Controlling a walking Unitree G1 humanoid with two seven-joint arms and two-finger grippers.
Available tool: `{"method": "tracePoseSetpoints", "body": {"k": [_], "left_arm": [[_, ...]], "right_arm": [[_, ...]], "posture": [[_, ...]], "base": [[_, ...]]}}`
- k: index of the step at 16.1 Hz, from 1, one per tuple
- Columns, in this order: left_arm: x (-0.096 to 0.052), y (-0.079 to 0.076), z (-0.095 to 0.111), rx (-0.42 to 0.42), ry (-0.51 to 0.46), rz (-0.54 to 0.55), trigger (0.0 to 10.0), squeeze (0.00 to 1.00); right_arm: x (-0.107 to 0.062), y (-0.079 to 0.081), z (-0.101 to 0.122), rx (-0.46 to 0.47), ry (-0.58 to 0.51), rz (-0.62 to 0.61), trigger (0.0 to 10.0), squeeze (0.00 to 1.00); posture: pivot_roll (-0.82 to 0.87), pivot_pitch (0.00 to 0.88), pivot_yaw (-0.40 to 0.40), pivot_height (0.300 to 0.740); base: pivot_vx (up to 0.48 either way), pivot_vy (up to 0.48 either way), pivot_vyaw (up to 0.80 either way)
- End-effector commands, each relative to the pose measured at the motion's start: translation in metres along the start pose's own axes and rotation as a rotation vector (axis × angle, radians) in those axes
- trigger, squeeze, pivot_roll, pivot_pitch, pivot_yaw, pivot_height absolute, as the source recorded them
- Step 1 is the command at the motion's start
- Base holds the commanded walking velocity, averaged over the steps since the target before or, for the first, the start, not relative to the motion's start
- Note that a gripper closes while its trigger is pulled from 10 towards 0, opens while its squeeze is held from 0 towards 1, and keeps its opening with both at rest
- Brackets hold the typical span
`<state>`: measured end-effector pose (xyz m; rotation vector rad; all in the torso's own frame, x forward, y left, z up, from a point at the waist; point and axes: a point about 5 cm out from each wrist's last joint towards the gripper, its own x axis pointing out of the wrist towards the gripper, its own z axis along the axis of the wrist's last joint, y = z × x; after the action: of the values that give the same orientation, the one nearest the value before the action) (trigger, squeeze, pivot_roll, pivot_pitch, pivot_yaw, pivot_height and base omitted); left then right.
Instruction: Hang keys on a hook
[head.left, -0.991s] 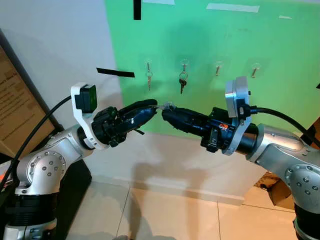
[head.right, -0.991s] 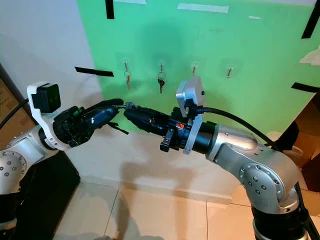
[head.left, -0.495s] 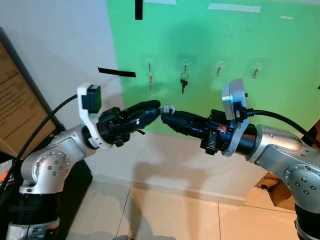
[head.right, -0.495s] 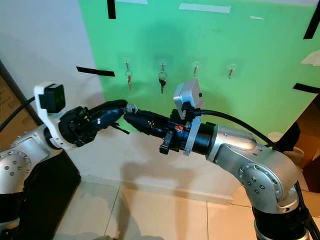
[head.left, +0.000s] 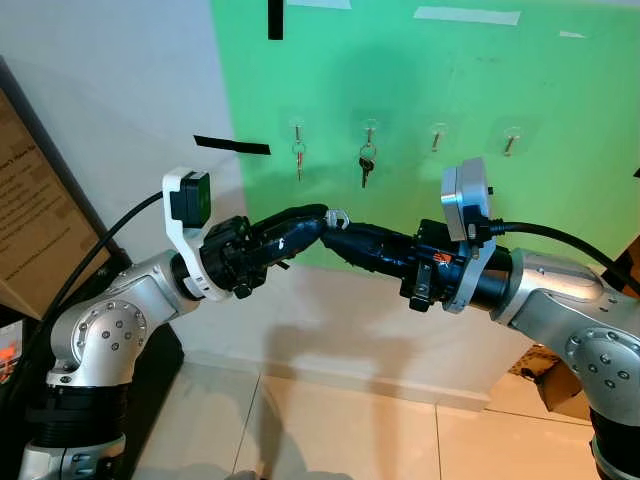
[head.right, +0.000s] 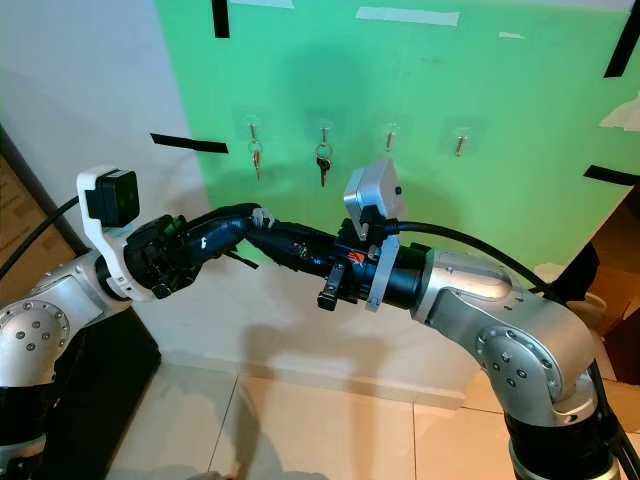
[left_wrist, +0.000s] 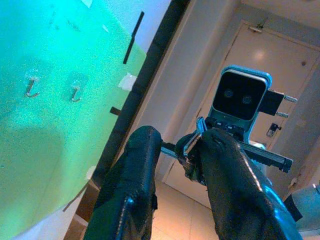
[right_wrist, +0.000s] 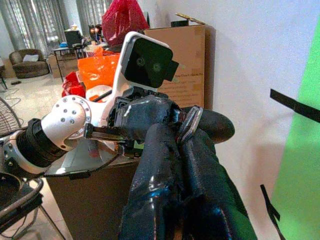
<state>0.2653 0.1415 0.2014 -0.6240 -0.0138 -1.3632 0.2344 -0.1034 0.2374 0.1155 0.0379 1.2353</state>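
Observation:
A silver key ring (head.left: 338, 214) sits where my two grippers meet in front of the green wall. My right gripper (head.left: 333, 226) is shut on the key ring (right_wrist: 192, 119), which is pinched at its tips. My left gripper (head.left: 319, 215) comes in from the left, and its fingers (left_wrist: 142, 150) stand apart on either side of the ring (left_wrist: 192, 144). Clear hooks line the wall above. Two of them hold keys (head.left: 298, 152) (head.left: 366, 164), and two hooks (head.left: 437, 137) (head.left: 513, 140) to their right are bare.
Black tape strips (head.left: 231, 145) mark the green panel (head.left: 560, 90). A brown cardboard box stands at the far left on a dark stand. A box (head.left: 555, 385) sits on the floor at the right. Pale tiles (head.left: 330, 430) lie below.
My left arm has pushed to the right, so its fingertips now overlap the right gripper's tips at the key ring. The right gripper has barely moved and stays shut on the ring.

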Motion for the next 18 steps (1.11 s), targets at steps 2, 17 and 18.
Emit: {"method": "tracePoseSetpoints", "body": {"k": [2,17,18], "left_arm": [[0.0058,-0.0013,0.0011,-0.006,0.013,-0.017,0.0,0.0],[0.0036,0.0006,0.0058,-0.032,-0.028,-0.011,0.0,0.0],[0.0034,0.0007,0.0057,-0.03,-0.026,-0.01,0.0,0.0]], "right_arm": [[0.0044,0.0026,0.0065,-0.045,-0.01,0.044,0.0,0.0],[0.0046,0.0011,0.0083,-0.084,-0.003,0.057,0.2,0.0],[0.0048,0.0007,0.0087,-0.092,-0.003,0.056,2.9,0.0]], "posture": [[-0.15,0.0,0.038,0.74],[-0.14,0.0,0.041,0.74],[-0.14,0.0,0.041,0.74]], "base": [[0.0,0.0,0.0],[0.0,0.0,0.0],[0.0,0.0,0.0]]}}
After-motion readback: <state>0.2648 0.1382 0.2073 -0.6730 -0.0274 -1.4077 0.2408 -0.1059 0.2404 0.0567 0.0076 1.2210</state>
